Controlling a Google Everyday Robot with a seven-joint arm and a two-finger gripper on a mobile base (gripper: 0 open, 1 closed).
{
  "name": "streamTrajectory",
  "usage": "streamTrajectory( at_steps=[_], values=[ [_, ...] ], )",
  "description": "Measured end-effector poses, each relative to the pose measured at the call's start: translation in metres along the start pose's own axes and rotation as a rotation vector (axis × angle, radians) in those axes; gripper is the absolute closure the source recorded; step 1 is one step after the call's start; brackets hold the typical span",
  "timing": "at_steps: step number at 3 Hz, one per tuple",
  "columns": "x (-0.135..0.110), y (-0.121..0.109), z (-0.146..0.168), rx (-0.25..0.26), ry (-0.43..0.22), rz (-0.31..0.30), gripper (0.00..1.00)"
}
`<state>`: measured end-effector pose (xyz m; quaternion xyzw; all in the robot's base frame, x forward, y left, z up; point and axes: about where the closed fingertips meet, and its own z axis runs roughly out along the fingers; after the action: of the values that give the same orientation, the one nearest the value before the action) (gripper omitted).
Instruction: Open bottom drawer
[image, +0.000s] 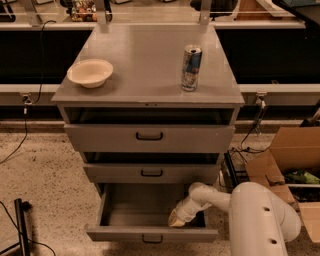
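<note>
- Wide, shallow grey bottom drawer (135, 212), small black bar handle (152, 239), stands pulled open at lower centre of frame.
- The gripper (176, 220) sits inside its right front part.

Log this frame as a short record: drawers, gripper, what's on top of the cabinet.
bottom drawer: pulled out, interior visible
middle drawer: pushed in
top drawer: pushed in
gripper: inside the bottom drawer, near its right front corner
cabinet top: bowl at left, can upright at right
floor: cardboard box right of the cabinet
</note>
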<state>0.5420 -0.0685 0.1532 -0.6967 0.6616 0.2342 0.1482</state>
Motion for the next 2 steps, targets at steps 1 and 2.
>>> streamTrajectory(
  at_steps=[1, 2],
  values=[
    [-0.002, 0.019, -0.004, -0.025, -0.007, 0.000, 1.00],
    [-0.009, 0.038, -0.010, -0.050, -0.026, -0.008, 1.00]
  ],
)
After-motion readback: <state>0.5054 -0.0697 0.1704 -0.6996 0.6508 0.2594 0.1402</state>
